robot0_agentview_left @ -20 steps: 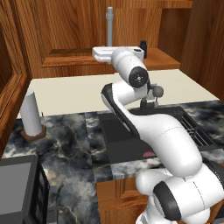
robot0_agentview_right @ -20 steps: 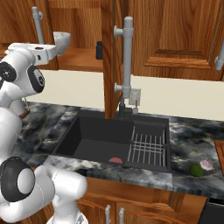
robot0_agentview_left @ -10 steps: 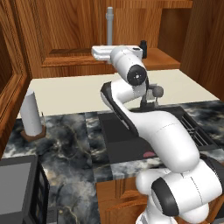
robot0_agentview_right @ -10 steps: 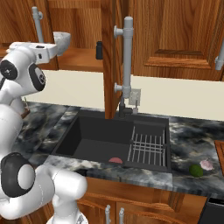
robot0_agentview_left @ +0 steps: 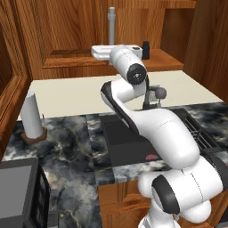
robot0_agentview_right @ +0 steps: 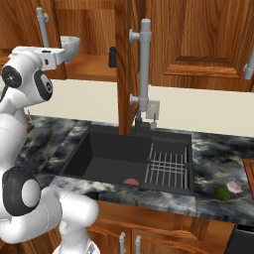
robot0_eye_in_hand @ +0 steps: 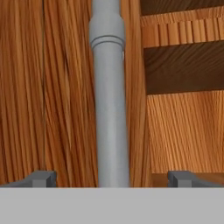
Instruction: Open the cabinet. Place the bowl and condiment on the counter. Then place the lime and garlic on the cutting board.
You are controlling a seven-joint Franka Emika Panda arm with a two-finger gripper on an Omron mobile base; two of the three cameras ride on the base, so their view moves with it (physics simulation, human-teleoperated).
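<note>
I have the gripper (robot0_eye_in_hand: 111,178) jaws wide apart, straddling the cabinet (robot0_eye_in_hand: 65,87) handle (robot0_eye_in_hand: 109,96). Condiment (robot0_agentview_right: 113,56) sits inside the cabinet.

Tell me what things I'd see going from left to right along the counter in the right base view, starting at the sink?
Sink → red thing in the sink → wire rack → lime → garlic → edge of the cutting board.

Arm raised high, claw (robot0_eye_in_hand: 109,177) wide open, nothing gripped.
</note>
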